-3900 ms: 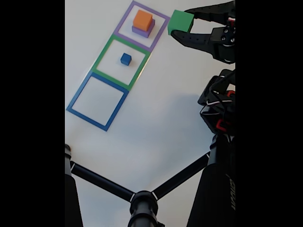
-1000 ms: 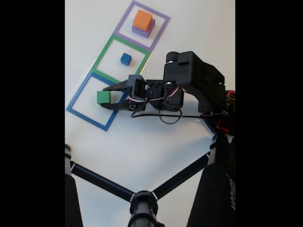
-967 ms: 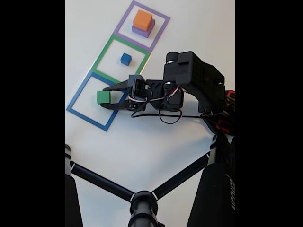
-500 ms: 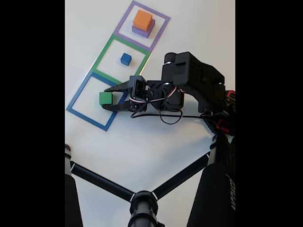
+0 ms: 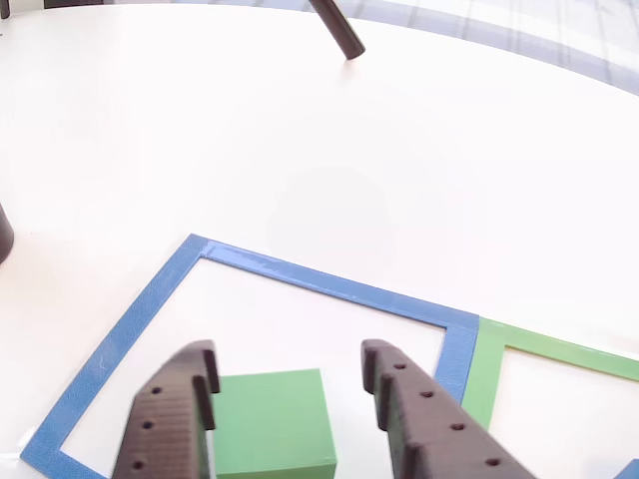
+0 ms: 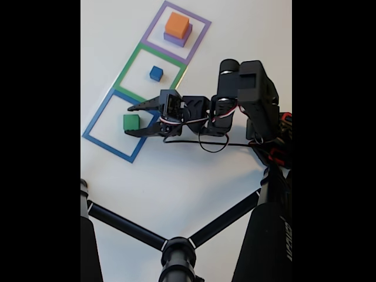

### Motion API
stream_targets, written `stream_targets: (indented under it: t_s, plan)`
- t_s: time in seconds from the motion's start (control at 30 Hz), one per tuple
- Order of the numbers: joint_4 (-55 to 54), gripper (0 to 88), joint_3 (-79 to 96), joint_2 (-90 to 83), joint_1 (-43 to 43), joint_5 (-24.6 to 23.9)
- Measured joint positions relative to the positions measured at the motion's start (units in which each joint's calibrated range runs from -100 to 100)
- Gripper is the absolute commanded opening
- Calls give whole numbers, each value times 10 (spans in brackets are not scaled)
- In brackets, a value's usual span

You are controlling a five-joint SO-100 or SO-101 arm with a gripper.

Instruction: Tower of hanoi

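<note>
A green cube (image 6: 131,122) rests on the table inside the blue taped square (image 6: 99,113). My gripper (image 6: 129,121) is open, one finger on each side of the cube. In the other view the green cube (image 5: 270,424) sits between the dark fingers (image 5: 175,419). The gripper (image 5: 290,354) shows a clear gap on the right and the left finger lies close against the cube. A small blue cube (image 6: 155,73) stands in the green square (image 6: 128,66). An orange cube (image 6: 177,24) sits on a purple cube (image 6: 175,39) in the purple square (image 6: 200,36).
Black tripod legs (image 6: 126,226) cross the lower part of the fixed view, and one leg's foot (image 5: 339,30) touches the table beyond the blue frame (image 5: 319,282). The arm's base and cables (image 6: 273,147) stand at the right. The green frame's edge (image 5: 559,349) adjoins the blue one.
The green cube was carried from beside the purple square into the blue square, set down and let go. The arm's upper joint has since swung right; the cube stays put.
</note>
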Motion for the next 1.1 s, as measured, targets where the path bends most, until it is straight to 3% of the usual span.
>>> stream_targets:
  t_s: [0.3,0.47,0.83,1.1]
  plan:
    - [215,1,121,-343,41,0]
    - [435,1,92,-537,77,0]
    - [1116,1,-283,-708,193,4]
    - [1479,1,-580,-725,270,4]
